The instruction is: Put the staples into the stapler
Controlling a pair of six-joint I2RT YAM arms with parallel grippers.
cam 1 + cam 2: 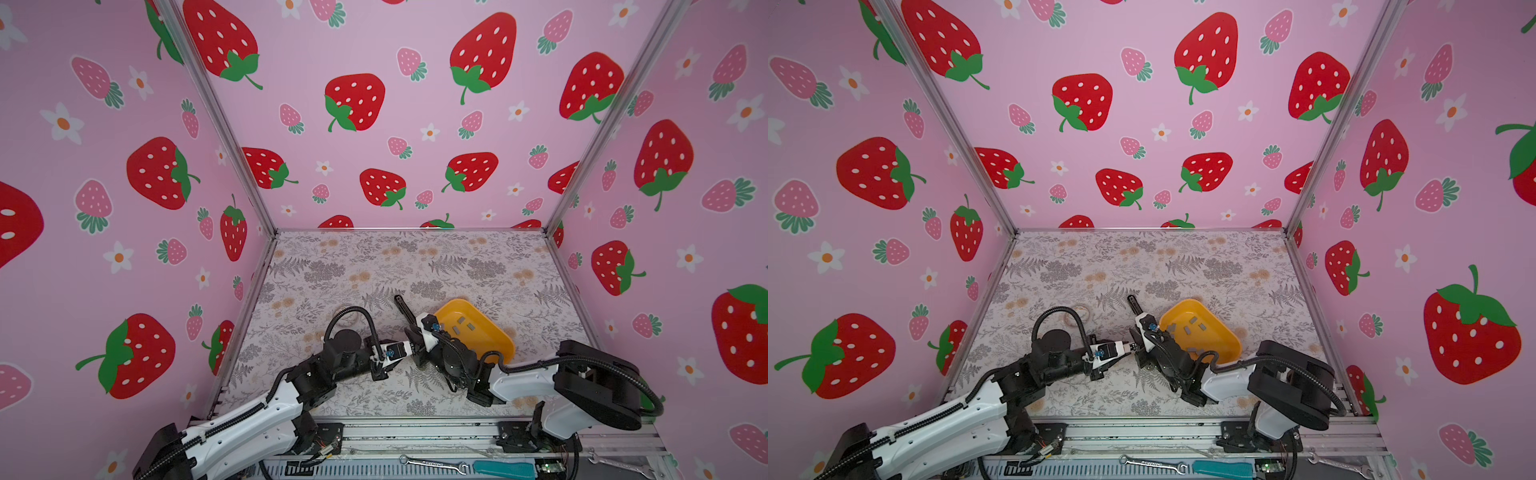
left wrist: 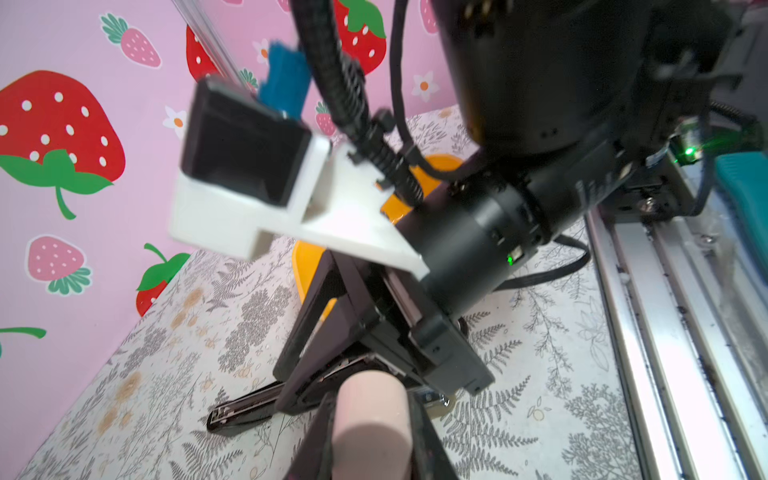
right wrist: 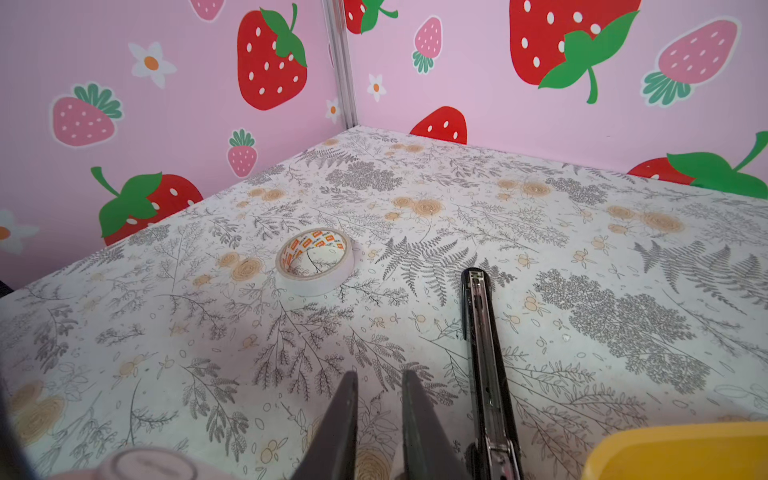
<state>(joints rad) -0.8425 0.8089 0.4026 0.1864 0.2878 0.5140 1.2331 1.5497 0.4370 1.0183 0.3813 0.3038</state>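
Staples [image 1: 461, 320] lie loose in the yellow tray [image 1: 486, 337], right of centre.
Near centre, the left gripper [image 1: 1130, 347] is clamped on a pink cylinder [image 2: 370, 424]; the right gripper [image 3: 380, 382] has fingers narrowly apart, holding nothing, just beside the black stapler [image 3: 484, 353], whose open magazine points farther away.
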